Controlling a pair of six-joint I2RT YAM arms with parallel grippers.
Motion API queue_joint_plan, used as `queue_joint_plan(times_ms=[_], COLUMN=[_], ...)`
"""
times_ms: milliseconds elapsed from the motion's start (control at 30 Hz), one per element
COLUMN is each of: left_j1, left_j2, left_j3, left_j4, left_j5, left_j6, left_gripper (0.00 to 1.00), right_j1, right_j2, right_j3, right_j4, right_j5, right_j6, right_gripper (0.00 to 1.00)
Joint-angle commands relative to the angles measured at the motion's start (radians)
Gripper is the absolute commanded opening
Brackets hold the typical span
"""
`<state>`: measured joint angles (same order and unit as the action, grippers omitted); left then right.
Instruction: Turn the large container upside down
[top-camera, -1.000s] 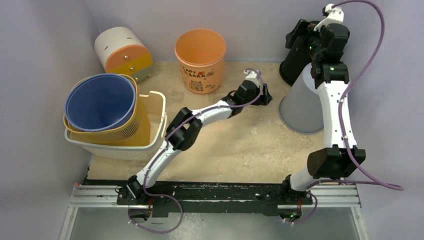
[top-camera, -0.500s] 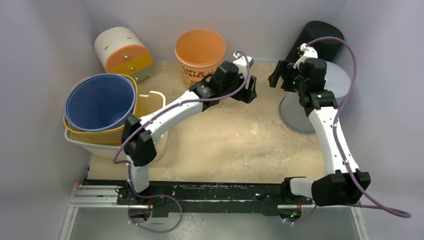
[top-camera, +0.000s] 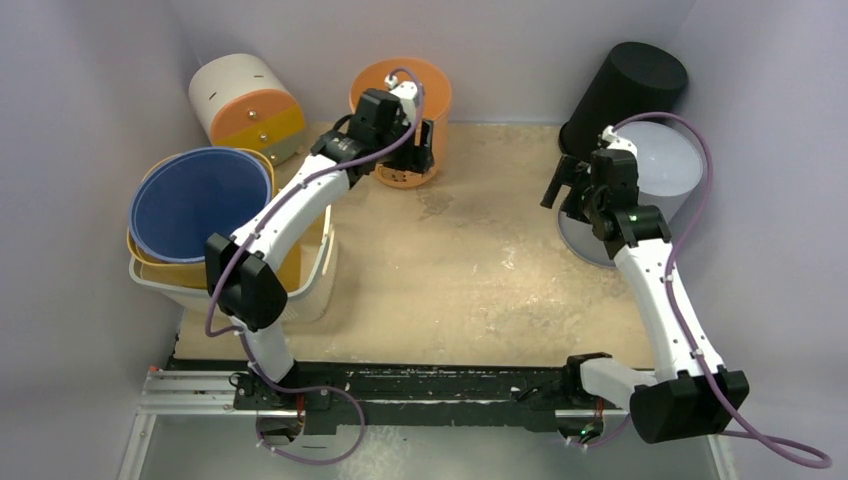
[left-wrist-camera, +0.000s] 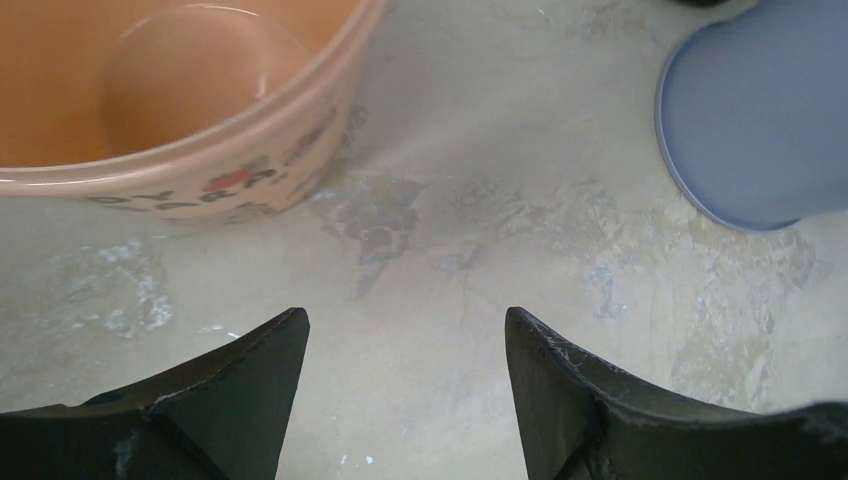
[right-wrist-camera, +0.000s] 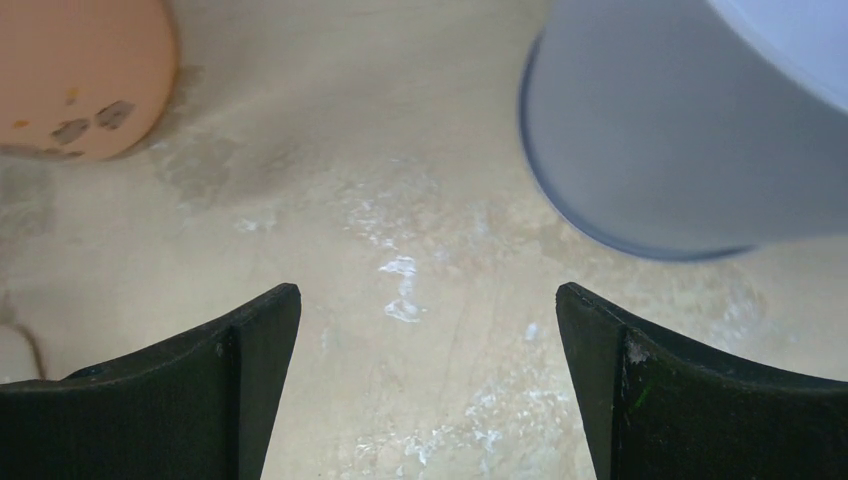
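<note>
A pale grey bin (top-camera: 640, 195) stands at the right with its wide rim on the table and its flat base up. It also shows in the left wrist view (left-wrist-camera: 760, 120) and the right wrist view (right-wrist-camera: 680, 130). An orange bucket (top-camera: 402, 92) stands mouth-up at the back middle; its inside shows in the left wrist view (left-wrist-camera: 180, 100). My left gripper (top-camera: 424, 142) is open and empty (left-wrist-camera: 405, 320), just to the right of the bucket. My right gripper (top-camera: 558, 186) is open and empty (right-wrist-camera: 428, 295), just to the left of the grey bin.
A black bin (top-camera: 630, 90) stands upside down behind the grey bin. At the left a blue bin (top-camera: 200, 205) sits nested in a yellow basket inside a white basket (top-camera: 310, 270). A white-and-orange drawer box (top-camera: 250, 105) is at the back left. Walls close in three sides.
My left arm has swung left from mid-table to the orange bucket. My right gripper has come down from over the black bin to the left side of the grey bin.
</note>
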<state>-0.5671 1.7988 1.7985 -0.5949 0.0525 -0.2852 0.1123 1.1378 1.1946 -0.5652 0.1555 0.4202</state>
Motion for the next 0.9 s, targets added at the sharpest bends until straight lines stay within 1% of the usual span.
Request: queue_joint_plan(times_ms=[0, 100, 167, 233, 367, 533, 633, 867], left_j1=[0.013, 0.012, 0.013, 0.012, 0.012, 0.013, 0.013, 0.013], left_j2=[-0.082, -0.091, -0.101, -0.107, -0.124, -0.152, -0.169, -0.184], left_j3=[0.002, -0.024, -0.043, -0.05, -0.063, -0.092, -0.095, -0.112], left_j4=[0.032, 0.054, 0.072, 0.073, 0.077, 0.086, 0.075, 0.068], left_j5=[0.07, 0.104, 0.126, 0.131, 0.128, 0.125, 0.106, 0.095], left_j6=[0.007, -0.023, -0.034, -0.035, -0.038, -0.044, -0.029, -0.02], left_gripper=[0.69, 0.69, 0.69, 0.69, 0.69, 0.69, 0.69, 0.69], right_j1=[0.005, 0.004, 0.003, 0.003, 0.001, -0.012, -0.043, -0.087], right_j2=[-0.044, -0.052, -0.044, -0.026, 0.032, 0.107, 0.162, 0.228], right_j3=[-0.008, -0.047, -0.069, -0.08, -0.062, -0.012, 0.01, 0.063], right_j4=[-0.115, -0.16, -0.175, -0.169, -0.126, -0.032, 0.023, 0.216], right_j5=[0.258, 0.402, 0.409, 0.448, 0.549, 0.662, 0.68, 0.646], right_j6=[0.148, 0.219, 0.245, 0.249, 0.227, 0.125, 0.064, -0.054], right_gripper=[1.0, 1.0, 1.0, 1.0, 1.0, 1.0, 1.0, 1.0])
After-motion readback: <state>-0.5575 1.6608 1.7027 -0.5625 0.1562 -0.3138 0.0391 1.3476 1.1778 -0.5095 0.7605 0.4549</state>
